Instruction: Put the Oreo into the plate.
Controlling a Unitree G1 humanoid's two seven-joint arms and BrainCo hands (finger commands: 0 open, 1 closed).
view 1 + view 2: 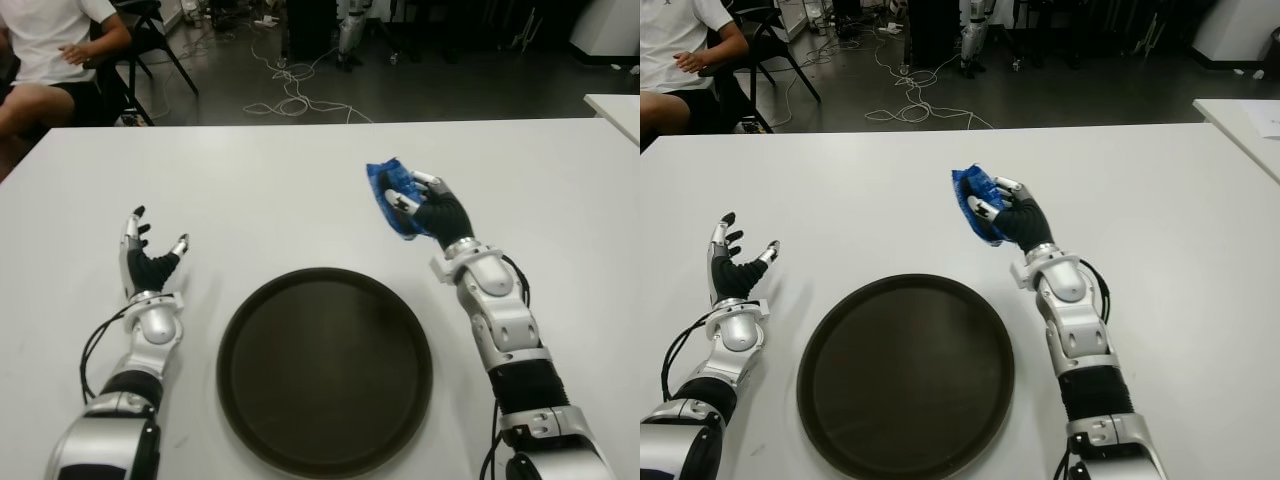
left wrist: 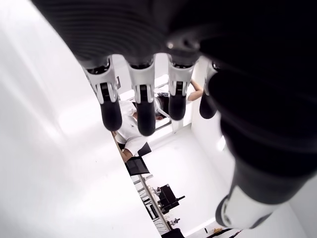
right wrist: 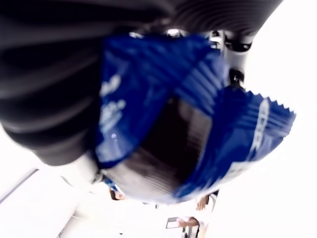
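While the right hand (image 1: 432,208) is held up over the white table (image 1: 300,190), a crinkled blue Oreo packet (image 1: 388,195) is gripped in its curled fingers (image 1: 405,205); the packet's serrated edge is seen close up in the right wrist view. Hand and packet are placed beyond the far right rim of the round dark plate (image 1: 325,367), apart from it. On the other side of the plate, the left hand (image 1: 147,260) is seen with fingers spread and nothing held. A seated person (image 1: 45,60) is visible behind the table's far left corner.
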